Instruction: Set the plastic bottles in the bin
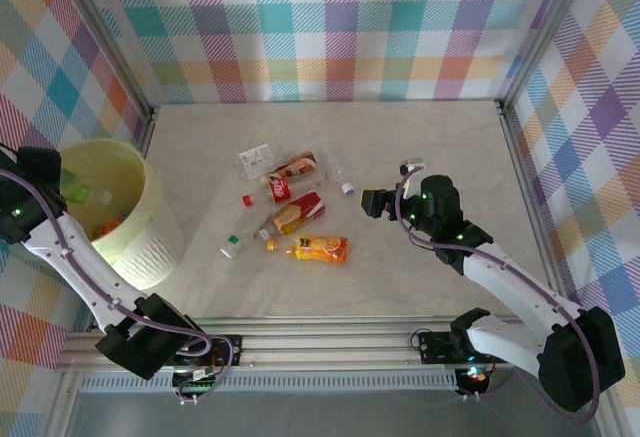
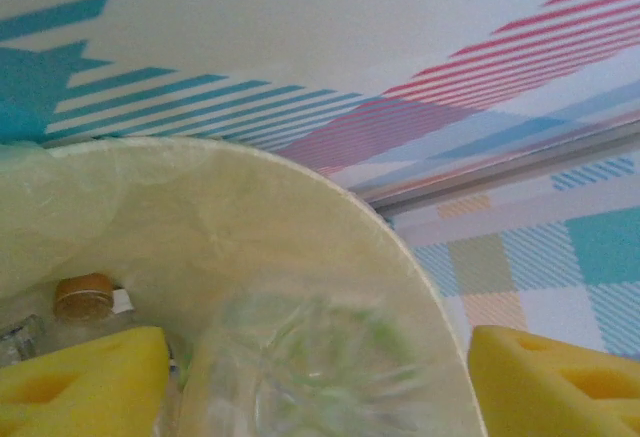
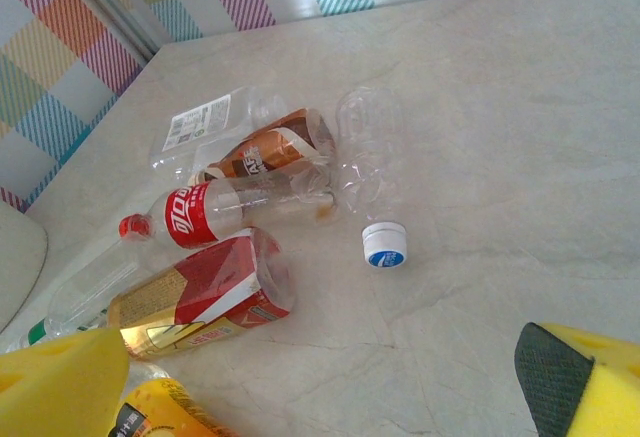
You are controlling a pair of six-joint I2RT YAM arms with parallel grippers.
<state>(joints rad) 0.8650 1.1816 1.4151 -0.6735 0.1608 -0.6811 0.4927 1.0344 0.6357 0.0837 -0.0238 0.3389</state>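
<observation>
From above we see the plastic bottles (image 1: 297, 215) scattered mid-way across the table (image 1: 430, 137), with the bin (image 1: 150, 242) at its left edge. The left wrist view adds the left gripper (image 2: 315, 352), spread wide over the bin, with a blurred clear bottle (image 2: 300, 392) between its fingers. The right gripper (image 3: 320, 357), wide and empty, hovers right of the bottles.

No lettering resolves into readable words in the right wrist view: the red-labelled bottle (image 3: 190, 217) carries white script, the brown-labelled bottle (image 3: 262, 153) white lettering, and the clear bottle (image 3: 200, 123) a white fine-print label — all too small or blurred to decipher.
</observation>
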